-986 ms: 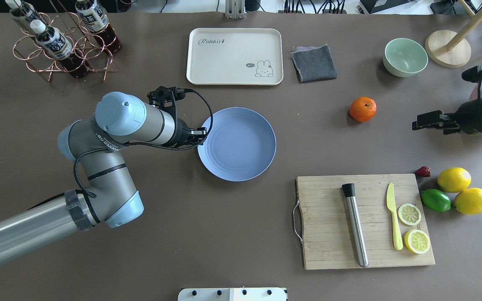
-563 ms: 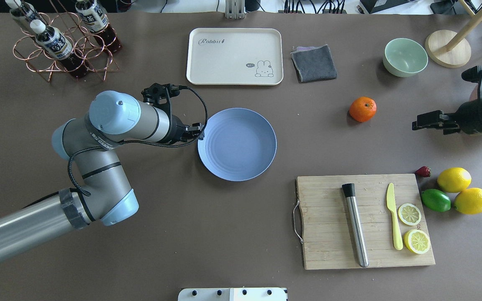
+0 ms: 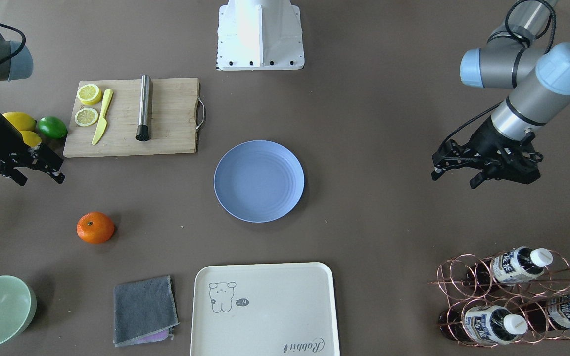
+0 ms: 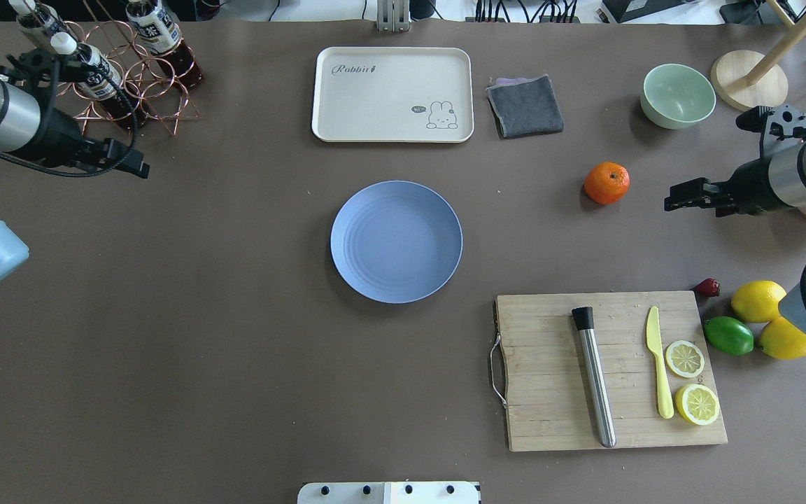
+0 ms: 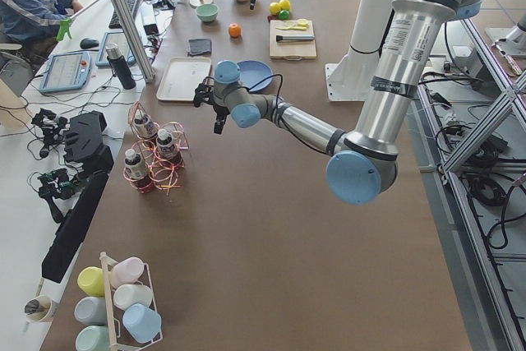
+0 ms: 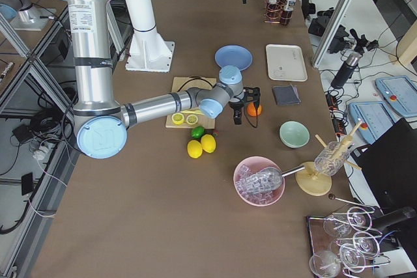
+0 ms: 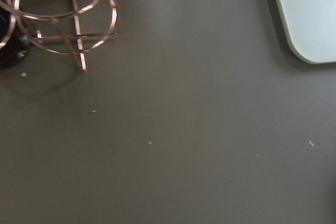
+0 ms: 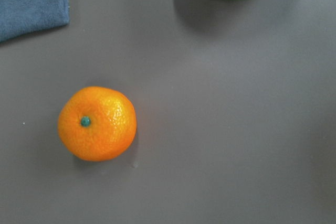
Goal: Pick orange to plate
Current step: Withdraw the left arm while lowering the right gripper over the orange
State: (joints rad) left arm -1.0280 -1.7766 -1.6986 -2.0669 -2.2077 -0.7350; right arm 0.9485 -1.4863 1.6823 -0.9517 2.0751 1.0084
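The orange (image 4: 606, 183) lies alone on the brown table, right of the blue plate (image 4: 396, 241), which holds nothing. In the right wrist view the orange (image 8: 97, 123) sits lower left with its stem dimple up. My right gripper (image 4: 676, 197) hovers a short way to the orange's right, pointing at it; it looks open with nothing in it and is apart from the fruit. My left gripper (image 4: 138, 166) is far to the plate's left beside the bottle rack. In the front-facing view the left gripper (image 3: 436, 167) looks open and empty.
A cream tray (image 4: 392, 94), grey cloth (image 4: 525, 105) and mint bowl (image 4: 677, 95) line the far side. The cutting board (image 4: 550, 371) carries a metal rod, a yellow knife and lemon slices. Lemons (image 4: 758, 300) and a lime (image 4: 728, 335) lie at its right. The copper bottle rack (image 4: 105, 77) stands far left.
My left arm has pulled away from the plate's left rim to the far left beside the bottle rack. My right gripper has shifted slightly toward the orange.
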